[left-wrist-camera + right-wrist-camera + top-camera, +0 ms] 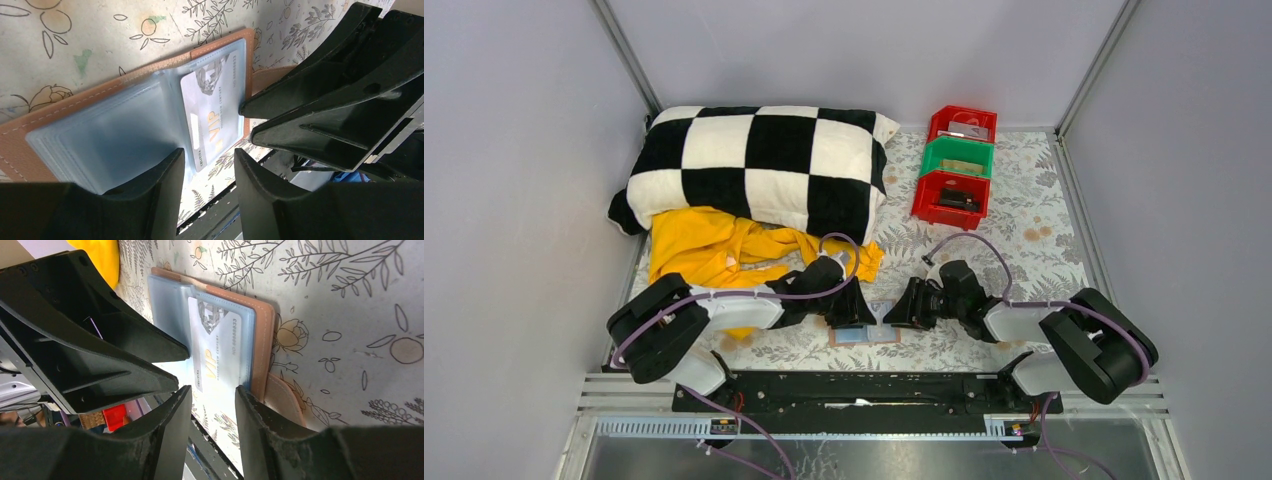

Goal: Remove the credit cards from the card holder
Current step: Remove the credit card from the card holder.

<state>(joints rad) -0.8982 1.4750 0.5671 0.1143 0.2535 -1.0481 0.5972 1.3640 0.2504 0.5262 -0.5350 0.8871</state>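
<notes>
The card holder (864, 335) lies open on the floral table cover near the front edge, tan leather outside (150, 70) with grey-blue plastic sleeves. It also shows in the right wrist view (264, 340). One credit card (212, 110), pale grey with gold "VIP" lettering, sits in the right-hand sleeve, and its near end reaches the sleeve's edge (215, 355). My left gripper (210, 162) is open just over that end of the card, not touching it. My right gripper (212, 395) is open too, over the same end. The two grippers (856, 308) (902, 308) face each other closely above the wallet.
A black-and-white checked pillow (764, 165) and a yellow cloth (714, 250) lie at the back left. Two red bins and one green bin (956, 160) stand in a row at the back right. The black base rail (854, 390) runs just beyond the table's front edge.
</notes>
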